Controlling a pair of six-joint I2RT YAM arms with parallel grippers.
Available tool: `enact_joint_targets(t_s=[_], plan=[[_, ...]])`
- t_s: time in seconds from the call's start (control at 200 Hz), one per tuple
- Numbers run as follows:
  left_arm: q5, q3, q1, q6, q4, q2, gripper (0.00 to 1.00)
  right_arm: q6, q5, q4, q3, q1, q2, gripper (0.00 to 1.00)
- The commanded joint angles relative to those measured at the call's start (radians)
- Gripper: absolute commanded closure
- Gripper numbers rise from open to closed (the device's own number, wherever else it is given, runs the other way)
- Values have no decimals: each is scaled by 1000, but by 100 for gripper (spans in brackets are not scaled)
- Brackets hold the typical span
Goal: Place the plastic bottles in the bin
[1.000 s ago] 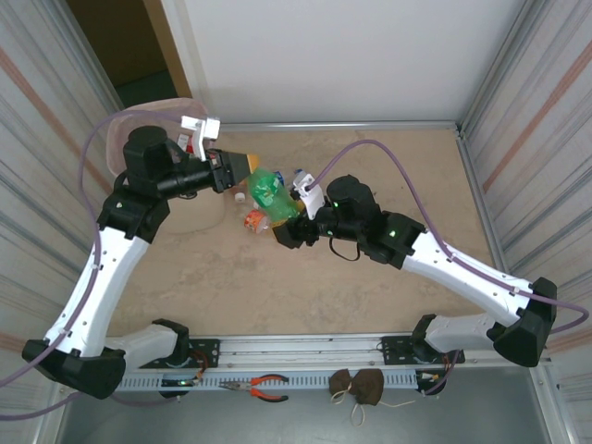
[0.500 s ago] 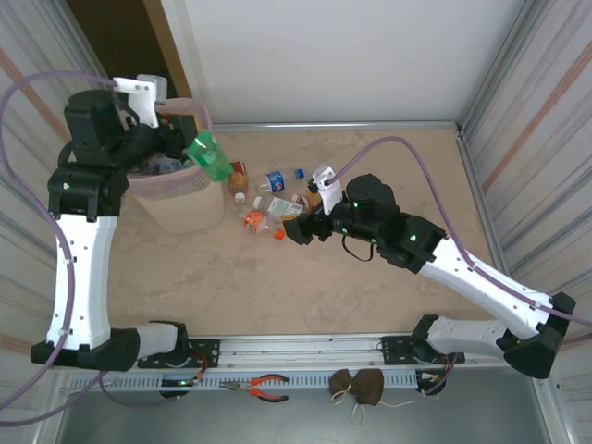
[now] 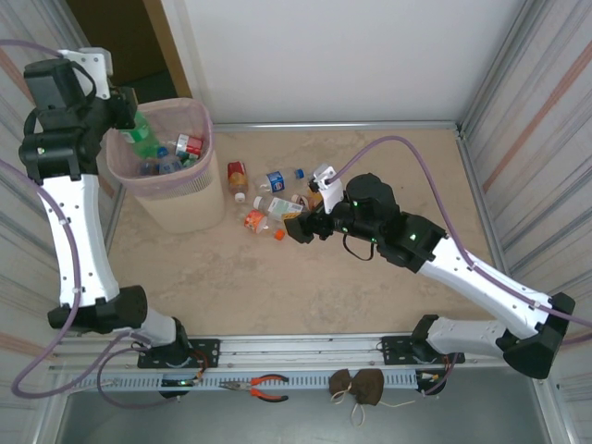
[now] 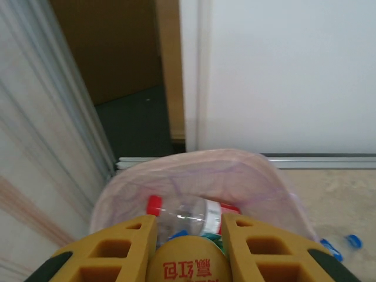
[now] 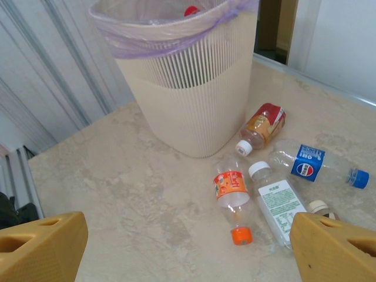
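- the left pincer (image 3: 128, 125) hangs over the 9 o'clock side of the bin's mouth; its chunky yellow fingers (image 4: 126, 247), cut through with square hollows, are clamped on a green bottle (image 3: 141, 136) whose rounded yellow cap carries red characters
- the bin (image 3: 199, 202) stands at 10 o'clock on the table: a tall, rounded-square tub with cream, finely ribbed walls and a thin, pinkish see-through bag folded over its rim
- several bottles lie inside it, among them a clear bottle (image 4: 189, 214) with a red cap and a red label band
- the right pincer (image 5: 188, 244) hovers high over the table, at 5 o'clock of the loose bottles in the top view, jaws spread wide with nothing between them
- the table (image 5: 147, 194) is smooth, beige and marbled
- at 3 o'clock of the bin, loose bottles lie on their sides in a close cluster
- a brownish bottle (image 5: 264, 126) with a glossy red-and-orange wrap and a white cap lies nearest the bin
- a blue-label bottle (image 5: 311, 161), clear with a blue cap, lies at 3 o'clock of it in the wrist view
- an orange-label bottle (image 5: 231, 191), clear with an orange cap, lies just beside a white-label bottle (image 5: 276, 202) with a white cap
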Motion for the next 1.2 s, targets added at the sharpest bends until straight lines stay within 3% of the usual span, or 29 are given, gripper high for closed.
enact_joint_targets(t_s=[0.0, 0.376, 0.591, 0.777, 0.952, 1.197], plan=[[-47, 41, 40, 45, -41, 53, 84, 11, -11, -6, 15, -12, 6, 12], [-90, 92, 64, 47, -228, 217, 84, 19, -42, 2, -9, -39, 20, 12], [-93, 95, 63, 47, -334, 325, 79, 24, -63, 9, -26, -52, 21, 12], [-76, 104, 64, 41, -344, 407, 69, 25, -65, 14, -46, -67, 9, 12], [-49, 164, 61, 28, -351, 426, 50, 25, -65, 16, -54, -78, -6, 12], [-4, 201, 56, 13, -326, 355, 42, 27, -57, 19, -53, -94, -8, 12]])
